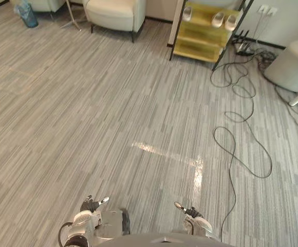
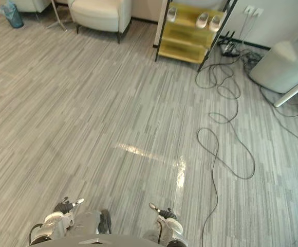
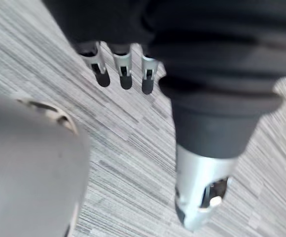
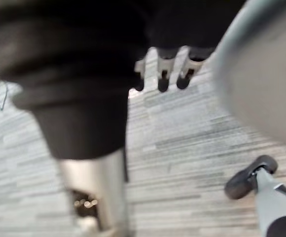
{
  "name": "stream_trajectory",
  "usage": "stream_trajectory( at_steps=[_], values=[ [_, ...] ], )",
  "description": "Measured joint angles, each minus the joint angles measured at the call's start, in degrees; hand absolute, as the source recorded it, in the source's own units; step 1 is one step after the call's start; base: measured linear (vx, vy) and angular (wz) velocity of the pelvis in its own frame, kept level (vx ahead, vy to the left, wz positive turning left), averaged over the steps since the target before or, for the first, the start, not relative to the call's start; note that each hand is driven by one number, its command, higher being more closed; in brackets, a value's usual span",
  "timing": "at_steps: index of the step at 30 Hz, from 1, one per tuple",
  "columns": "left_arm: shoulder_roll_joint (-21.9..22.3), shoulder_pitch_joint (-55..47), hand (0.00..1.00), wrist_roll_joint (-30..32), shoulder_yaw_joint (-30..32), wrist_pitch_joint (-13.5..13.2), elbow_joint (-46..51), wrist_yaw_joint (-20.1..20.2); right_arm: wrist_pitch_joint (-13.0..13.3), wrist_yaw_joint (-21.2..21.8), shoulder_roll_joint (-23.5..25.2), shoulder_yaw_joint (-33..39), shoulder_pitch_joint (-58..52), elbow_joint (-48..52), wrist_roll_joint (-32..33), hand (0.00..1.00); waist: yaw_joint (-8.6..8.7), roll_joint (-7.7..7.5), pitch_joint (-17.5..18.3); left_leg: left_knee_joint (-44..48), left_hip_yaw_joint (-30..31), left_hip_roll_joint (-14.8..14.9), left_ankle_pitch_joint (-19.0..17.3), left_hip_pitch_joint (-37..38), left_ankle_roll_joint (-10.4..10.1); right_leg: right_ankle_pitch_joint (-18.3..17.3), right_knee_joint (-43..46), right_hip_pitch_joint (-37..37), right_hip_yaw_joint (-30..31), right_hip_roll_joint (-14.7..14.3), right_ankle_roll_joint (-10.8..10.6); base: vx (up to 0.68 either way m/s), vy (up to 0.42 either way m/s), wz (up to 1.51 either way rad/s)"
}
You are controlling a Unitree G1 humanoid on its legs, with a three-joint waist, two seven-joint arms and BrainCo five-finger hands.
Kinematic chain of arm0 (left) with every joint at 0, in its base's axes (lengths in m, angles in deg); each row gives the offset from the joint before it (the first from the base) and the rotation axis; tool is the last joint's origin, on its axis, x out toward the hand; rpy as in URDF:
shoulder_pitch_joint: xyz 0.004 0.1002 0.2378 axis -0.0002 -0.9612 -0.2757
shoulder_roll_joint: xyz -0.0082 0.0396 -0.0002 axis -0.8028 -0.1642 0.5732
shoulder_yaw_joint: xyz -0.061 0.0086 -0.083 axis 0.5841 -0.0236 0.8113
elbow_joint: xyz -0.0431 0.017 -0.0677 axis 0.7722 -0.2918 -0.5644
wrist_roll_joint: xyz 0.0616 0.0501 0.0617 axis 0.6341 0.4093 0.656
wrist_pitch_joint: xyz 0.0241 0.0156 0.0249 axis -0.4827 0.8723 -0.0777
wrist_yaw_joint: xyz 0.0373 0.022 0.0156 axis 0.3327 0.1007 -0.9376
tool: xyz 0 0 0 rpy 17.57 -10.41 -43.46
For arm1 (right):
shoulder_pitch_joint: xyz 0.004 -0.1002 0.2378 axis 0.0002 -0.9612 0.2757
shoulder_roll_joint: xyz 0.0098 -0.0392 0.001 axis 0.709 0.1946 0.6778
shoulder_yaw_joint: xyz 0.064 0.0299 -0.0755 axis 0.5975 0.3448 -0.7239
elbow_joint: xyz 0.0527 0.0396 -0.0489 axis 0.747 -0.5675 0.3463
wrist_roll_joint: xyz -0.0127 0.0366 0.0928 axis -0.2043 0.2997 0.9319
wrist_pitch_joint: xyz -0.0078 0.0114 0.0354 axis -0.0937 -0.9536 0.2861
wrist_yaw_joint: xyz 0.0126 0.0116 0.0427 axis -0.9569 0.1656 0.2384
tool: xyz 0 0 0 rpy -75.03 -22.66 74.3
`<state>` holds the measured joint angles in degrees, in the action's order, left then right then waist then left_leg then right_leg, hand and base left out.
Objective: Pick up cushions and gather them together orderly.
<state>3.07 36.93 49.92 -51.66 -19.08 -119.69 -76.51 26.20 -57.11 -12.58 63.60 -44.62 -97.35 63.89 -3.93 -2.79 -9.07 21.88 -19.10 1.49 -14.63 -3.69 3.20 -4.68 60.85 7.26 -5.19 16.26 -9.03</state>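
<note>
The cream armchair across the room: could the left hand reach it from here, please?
Probably not: the left hand hangs close to the robot, while the cream armchair stands across open floor; nothing intervenes, but walking over seems needed.

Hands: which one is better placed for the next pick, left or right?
Right, narrowly, if the white pouf is next: it stands on that side. Otherwise equal: the left hand and right hand both hang low, open and empty, over the floor.
</note>
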Motion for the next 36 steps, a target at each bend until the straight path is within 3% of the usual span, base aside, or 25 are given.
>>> stream_trajectory(
  at_steps=[2,4,6,7,8,10,11,13,14,15,18,21,22,24,25,27,28,29,30,31,34,36],
  values=[
    [0.15,0.21,0.0,0.03,-0.4,0.01,-0.45,-0.07,0.46,0.01,0.07,-0.01,-0.16,0.98,-0.04,0.0,0.74,0.23,-0.08,-5.2,-0.07,-0.08,-0.25,7.09,-0.44,-3.08,3.57,5.46,-4.68,-0.23,2.05,0.4,0.052,0.01],
    [0.14,0.01,0.0,0.14,-0.16,0.07,-0.92,-0.08,0.73,0.08,-0.02,0.95,-0.08,0.69,-0.09,0.0,0.81,-0.15,-0.1,-8.45,-0.49,0.03,-0.54,11.73,-1.28,-6.12,-0.57,8.83,-9.3,-0.45,3.48,0.35,-0.022,-0.08],
    [0.4,-0.04,0.0,0.21,0.64,0.22,-1.1,-0.05,0.26,0.15,-0.25,2.84,-0.18,0.47,-0.05,0.0,1.14,-0.01,-0.16,-11.75,-1.46,0.24,-0.49,16.14,-1.88,-8.11,-10.63,10.13,-15.04,-1.27,5.97,0.32,-0.089,-0.18],
    [0.8,-0.02,0.0,0.55,1.88,0.3,-1.4,0.01,0.23,0.4,-0.51,3.2,-0.08,0.49,-0.06,0.0,1.48,0.34,-0.23,-13.51,-1.85,0.96,-1.12,17.98,-2.96,-7.55,-20.44,11.05,-17.51,-3.42,7.37,0.42,-0.193,-0.14],
    [1.01,0.17,0.0,1.39,2.53,0.3,-2.14,0.24,0.21,1.21,-0.92,3.32,0.15,0.22,-0.05,0.0,1.93,0.68,-0.38,-14.92,-1.7,1.91,-2.3,19.35,-4.68,-3.74,-34.1,11.77,-16.68,-7.09,7.91,0.44,-0.213,-0.05],
    [1.18,0.63,0.0,2.36,3.04,0.35,-3.02,0.27,0.16,1.24,-1.39,3.49,0.32,-0.04,-0.06,0.0,2.2,1.0,-0.58,-15.35,-1.14,2.33,-3.15,20.82,-5.8,1.94,-40.78,12.51,-14.36,-8.77,8.65,0.5,-0.218,0.13],
    [2.45,0.48,0.0,2.68,4.56,0.39,-4.13,0.35,-0.12,1.21,-2.82,4.5,-0.09,-0.68,-0.06,0.0,2.41,3.11,-1.06,-15.57,0.92,4.42,-3.34,22.88,-5.69,5.69,-40.39,10.91,-13.42,-11.55,11.61,0.56,-0.237,0.13],
    [2.68,0.75,0.0,3.38,5.32,0.38,-4.33,0.38,-0.14,1.19,-3.22,4.68,0.0,-1.36,-0.06,0.0,2.31,3.94,-1.46,-14.01,2.3,5.08,-2.35,22.53,-5.63,3.16,-37.86,11.27,-13.82,-11.49,12.54,0.45,-0.23,0.06],
    [4.03,0.61,0.0,4.28,5.71,0.41,-4.5,0.34,-0.15,1.19,-3.87,5.27,-0.07,-1.52,-0.05,0.0,2.59,5.24,-1.51,-10.65,4.15,6.13,-1.18,22.35,-6.66,-0.37,-34.75,10.73,-14.36,-11.81,13.27,0.46,-0.272,0.0],
    [4.3,0.39,0.0,4.63,5.81,0.41,-4.44,0.35,-0.11,1.19,-3.97,5.45,-0.28,-1.5,-0.05,0.0,2.51,5.7,-1.21,-7.98,5.02,6.78,-0.77,21.33,-6.78,-1.67,-34.21,10.19,-14.4,-12.23,13.5,0.56,-0.299,0.1],
    [4.58,1.15,0.0,4.57,5.22,0.43,-2.56,0.36,-0.06,1.11,-3.98,5.27,-0.84,-1.53,0.07,0.0,3.58,6.33,-0.92,21.75,12.8,10.97,4.13,8.51,-9.26,-4.71,-37.12,3.51,-16.42,-13.35,13.81,0.41,-0.164,0.28],
    [4.79,1.16,0.0,4.47,2.76,0.37,-0.73,0.38,-0.09,1.09,-3.94,4.33,-1.34,-1.58,0.74,0.0,2.63,6.13,-0.97,31.49,11.41,12.99,4.16,2.99,-9.37,-4.79,-41.91,-3.16,-15.33,-14.71,13.83,0.29,-0.061,-0.17],
    [4.84,1.17,0.0,4.47,1.27,0.3,-0.18,0.38,-0.16,1.05,-3.87,4.39,-1.65,-1.62,1.13,0.0,2.28,5.46,-1.28,29.97,9.52,13.65,3.3,1.29,-8.72,-4.69,-43.84,-5.65,-14.41,-14.76,13.6,0.31,0.007,-0.39],
    [4.89,1.1,0.0,4.47,0.09,0.3,0.22,0.38,-0.22,0.89,-3.96,4.45,-1.78,-1.58,1.14,0.0,1.99,5.57,-0.89,24.21,8.0,13.83,1.82,-0.4,-7.98,-4.36,-45.89,-7.71,-12.74,-14.63,12.66,0.22,0.045,-0.42],
    [4.92,1.07,0.0,4.51,-0.25,0.3,0.26,0.35,-0.28,0.89,-3.96,4.39,-1.8,-1.54,1.16,0.0,1.8,5.58,-0.8,16.84,7.82,13.32,1.11,-0.63,-7.69,-4.28,-46.49,-8.38,-11.18,-14.3,11.88,0.19,0.176,-0.62],
    [4.85,1.14,0.0,4.55,-0.85,0.27,0.35,0.34,-0.29,0.84,-3.94,4.39,-1.81,-1.52,1.2,0.0,1.63,5.47,-0.76,5.71,10.95,11.65,1.0,-1.57,-7.62,-5.16,-46.47,-8.91,-8.36,-13.58,10.53,0.21,0.26,-0.71],
    [4.98,0.93,0.0,4.57,-1.24,0.25,0.29,0.34,-0.3,0.85,-4.02,4.37,-2.34,-1.52,1.2,0.0,1.45,5.67,-0.13,-2.08,15.39,9.41,2.84,-1.25,-8.42,-5.9,-45.55,-8.52,-6.13,-13.21,8.69,0.18,0.322,-0.84],
    [5.15,0.7,0.0,4.58,-1.8,0.08,0.21,0.35,-0.08,0.77,-4.01,4.04,-2.65,-1.64,1.2,0.0,0.95,5.81,0.81,-3.64,16.97,7.88,5.96,-0.73,-9.86,-6.31,-44.47,-7.87,-3.52,-13.15,6.6,0.15,0.269,-0.72],
    [4.75,0.68,0.0,4.6,-1.98,0.04,0.0,0.34,-0.26,0.78,-3.97,3.35,-2.82,-1.57,1.19,0.0,1.15,5.21,1.38,-4.03,16.76,6.95,5.89,-0.19,-9.43,-6.14,-44.71,-7.76,-2.59,-12.65,6.37,0.18,0.249,-0.47],
    [4.21,0.74,0.0,4.61,-2.05,0.03,-0.65,0.3,-0.38,0.8,-3.7,2.07,-3.59,-1.7,1.18,0.0,1.68,3.68,2.45,-4.52,15.1,6.12,5.65,-0.03,-8.49,-5.53,-46.26,-7.82,-0.82,-11.64,5.54,0.17,0.203,-0.41],
    [2.74,0.68,0.0,4.61,-2.03,-0.01,-1.71,0.32,-0.86,0.85,-2.36,1.41,-4.42,-2.12,1.12,0.0,1.13,1.66,3.75,-5.23,10.58,4.64,5.45,1.15,-7.75,-2.07,-51.44,-8.15,4.9,-10.62,5.63,0.17,0.229,-0.63],
    [2.66,0.77,0.0,4.61,-2.05,-0.04,-2.17,0.34,-0.89,0.88,-2.44,1.02,-4.62,-2.13,1.09,0.0,1.18,1.64,3.76,-5.95,9.32,4.19,5.39,1.93,-7.45,-1.25,-52.72,-8.41,6.38,-10.43,5.68,0.08,0.126,-0.4]
  ],
)
